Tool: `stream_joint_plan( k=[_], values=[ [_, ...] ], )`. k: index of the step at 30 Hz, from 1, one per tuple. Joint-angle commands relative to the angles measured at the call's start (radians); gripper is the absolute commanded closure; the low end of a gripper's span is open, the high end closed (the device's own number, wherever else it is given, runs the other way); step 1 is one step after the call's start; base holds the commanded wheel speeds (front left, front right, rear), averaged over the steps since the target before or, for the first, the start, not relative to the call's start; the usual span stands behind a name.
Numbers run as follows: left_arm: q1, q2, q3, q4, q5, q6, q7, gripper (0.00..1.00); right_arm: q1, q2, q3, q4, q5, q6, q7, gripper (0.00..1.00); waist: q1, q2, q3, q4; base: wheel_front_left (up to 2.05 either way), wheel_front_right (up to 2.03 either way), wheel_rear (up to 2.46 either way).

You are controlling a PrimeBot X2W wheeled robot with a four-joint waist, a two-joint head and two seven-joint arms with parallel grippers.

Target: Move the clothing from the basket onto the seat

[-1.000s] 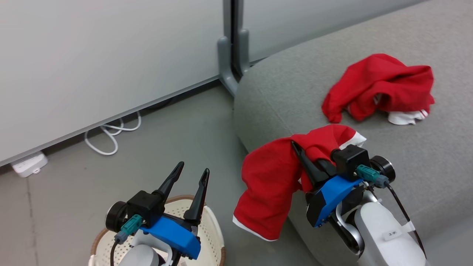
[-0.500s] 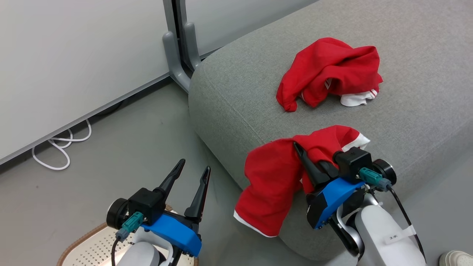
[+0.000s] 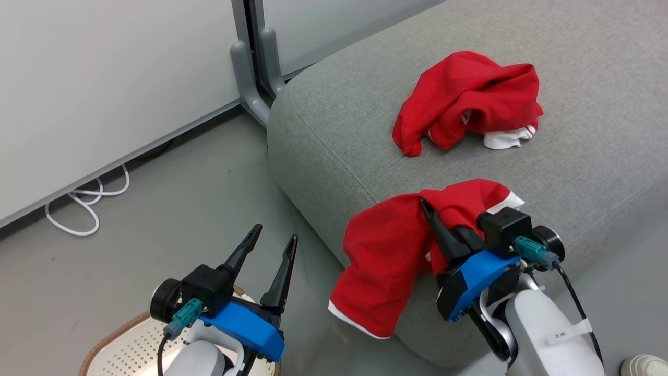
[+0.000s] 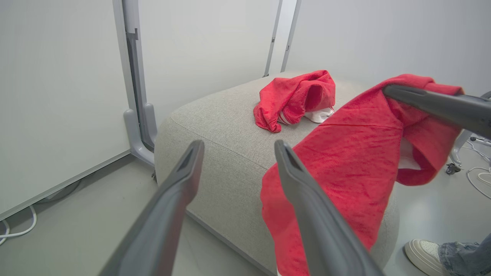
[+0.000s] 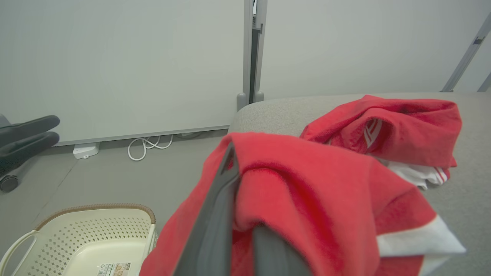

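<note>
My right gripper (image 3: pixel 425 206) is shut on a red piece of clothing (image 3: pixel 386 261) with white trim. It hangs over the near left corner of the grey seat (image 3: pixel 574 167) and down its side. In the right wrist view the red cloth (image 5: pixel 307 184) wraps the closed fingers (image 5: pixel 215 214). Another red and white garment (image 3: pixel 469 99) lies crumpled further back on the seat. My left gripper (image 3: pixel 274 234) stands open and empty above the cream basket (image 3: pixel 120 350). The basket (image 5: pixel 88 237) shows only its bare bottom with a paper label.
A grey partition wall with a post foot (image 3: pixel 250 78) stands behind the seat's left end. A white cable (image 3: pixel 78 209) loops on the floor along the wall. A person's white shoe (image 3: pixel 644 363) is at the lower right. My dark left gripper is at the left.
The head camera swung during the first half second, bringing the seat toward the middle. Since then the right gripper and its held garment have shifted slightly right. The left gripper stays open.
</note>
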State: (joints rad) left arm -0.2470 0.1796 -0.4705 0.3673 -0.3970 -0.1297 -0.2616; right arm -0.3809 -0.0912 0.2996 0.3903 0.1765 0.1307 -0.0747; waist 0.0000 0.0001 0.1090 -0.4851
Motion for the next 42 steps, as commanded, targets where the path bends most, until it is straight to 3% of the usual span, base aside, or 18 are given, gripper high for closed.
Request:
stream_joint_plan(
  k=[1, 9, 13, 27, 32, 42],
  values=[
    [-0.020, 0.007, 0.000, -0.004, 0.001, -0.001, -0.005, 0.00, -0.009, 0.006, -0.007, -0.008, 0.001, 0.000, 0.000, 1.00, 0.0000, -0.0001, 0.014, 0.007, 0.00, 0.00, 0.00],
    [-0.054, 0.041, -0.001, -0.030, 0.022, -0.001, -0.005, 0.00, -0.149, -0.007, -0.090, -0.023, 0.037, 0.000, 0.057, 1.00, 0.0000, -0.0001, 0.104, 0.024, 0.00, 0.00, 0.00],
    [-0.097, 0.072, -0.016, -0.042, 0.028, -0.001, -0.005, 0.00, -0.272, -0.044, -0.159, -0.026, 0.025, 0.000, 0.090, 1.00, 0.0000, -0.0001, 0.175, 0.045, 0.00, 0.00, 0.00],
    [-0.255, 0.165, -0.019, -0.153, 0.058, -0.001, -0.005, 0.00, -0.624, -0.248, -0.514, -0.008, -0.041, 0.000, 0.152, 1.00, 0.0000, -0.0001, 0.472, 0.153, 0.00, 0.00, 0.00],
    [-0.291, 0.180, -0.039, -0.196, 0.068, -0.001, -0.005, 0.00, -0.630, -0.276, -0.628, 0.048, -0.046, 0.000, 0.098, 1.00, 0.0000, -0.0001, 0.546, 0.203, 0.00, 0.00, 0.00],
    [-0.335, 0.176, -0.046, -0.224, 0.074, -0.001, -0.005, 0.00, -0.574, -0.252, -0.694, 0.256, -0.076, 0.000, 0.005, 1.00, 0.0000, -0.0001, 0.594, 0.254, 0.00, 0.00, 0.00]
  ],
)
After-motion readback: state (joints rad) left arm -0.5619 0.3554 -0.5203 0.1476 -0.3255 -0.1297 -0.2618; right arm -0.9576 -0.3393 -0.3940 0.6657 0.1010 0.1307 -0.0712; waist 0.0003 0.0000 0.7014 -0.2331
